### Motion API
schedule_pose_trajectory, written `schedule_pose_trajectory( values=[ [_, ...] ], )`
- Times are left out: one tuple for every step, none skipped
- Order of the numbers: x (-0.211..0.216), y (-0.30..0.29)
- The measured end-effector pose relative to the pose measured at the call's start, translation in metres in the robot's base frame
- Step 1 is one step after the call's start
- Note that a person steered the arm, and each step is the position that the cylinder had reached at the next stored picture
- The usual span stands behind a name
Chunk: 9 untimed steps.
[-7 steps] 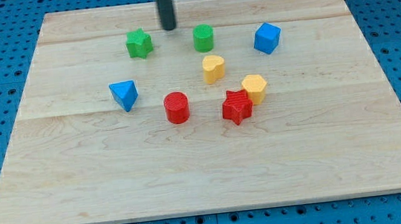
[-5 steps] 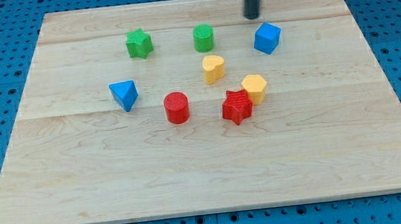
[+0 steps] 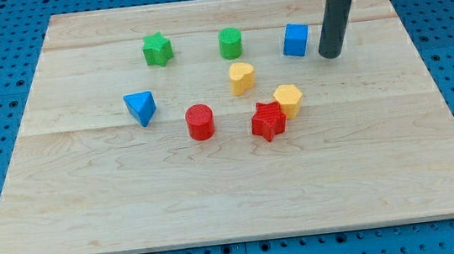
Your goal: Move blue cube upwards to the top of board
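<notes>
Nearest the view's bottom, red star [image 3: 268, 121] is touching yellow block [image 3: 288, 100], with red cylinder [image 3: 199, 121] and blue triangular block [image 3: 140, 108] sitting to the view's left. Farther up, my tip [image 3: 331, 53] is resting just right of blue cube [image 3: 295, 40], a small gap showing; no gripper, nothing being held

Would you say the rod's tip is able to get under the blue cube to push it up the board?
Probably yes: my tip sits just right of the blue cube, with no block between or below it.
</notes>
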<state>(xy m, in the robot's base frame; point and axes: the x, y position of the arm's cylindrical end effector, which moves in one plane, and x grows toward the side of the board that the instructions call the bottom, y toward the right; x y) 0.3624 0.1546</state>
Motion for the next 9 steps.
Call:
schedule_pose_trajectory(
  values=[
    [-0.022,-0.037],
    [-0.041,-0.041],
    [-0.047,-0.041],
    [-0.075,-0.04],
    [-0.094,-0.04],
    [-0.065,-0.03],
    [-0.028,-0.039],
    [-0.035,-0.105],
    [-0.022,-0.129]
  ],
)
